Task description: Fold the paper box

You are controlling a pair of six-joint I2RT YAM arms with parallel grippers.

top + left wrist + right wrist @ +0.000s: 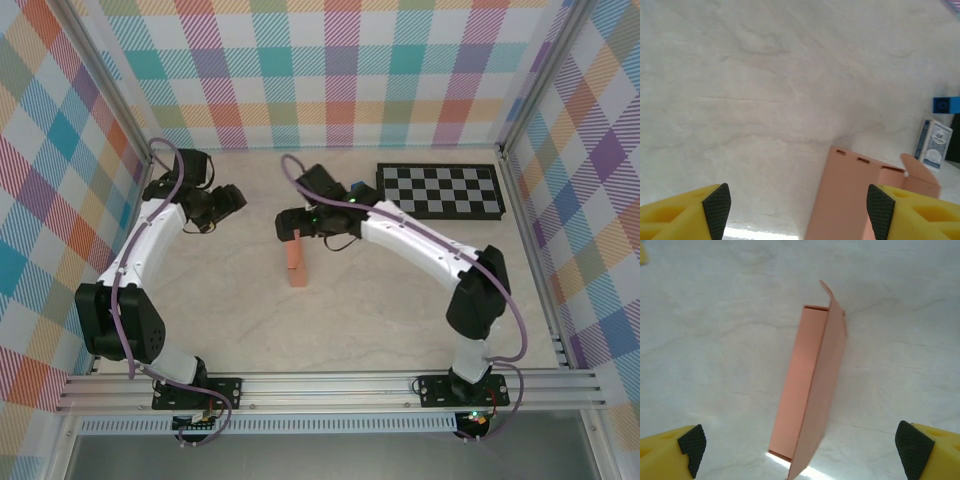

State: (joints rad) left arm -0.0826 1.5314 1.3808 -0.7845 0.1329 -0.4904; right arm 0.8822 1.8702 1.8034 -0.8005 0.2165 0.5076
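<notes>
The paper box [296, 262] is salmon-orange cardboard, folded into a narrow rectangular shape and standing upright on the table near the middle. In the right wrist view the paper box [810, 390] shows one long panel ajar and a small flap at its far end. My right gripper [288, 226] hovers just above and behind it. Its fingers are spread wide on either side of the box without touching it [802, 450]. My left gripper [235, 198] is off to the left, open and empty [799, 207]. The paper box [850, 200] stands beyond its right pad [880, 210].
A black-and-white checkerboard [440, 190] lies at the back right. A tiny blue cube [946, 104] and a blue-white card pack [934, 145] sit behind the box. Plaid walls enclose the table on three sides.
</notes>
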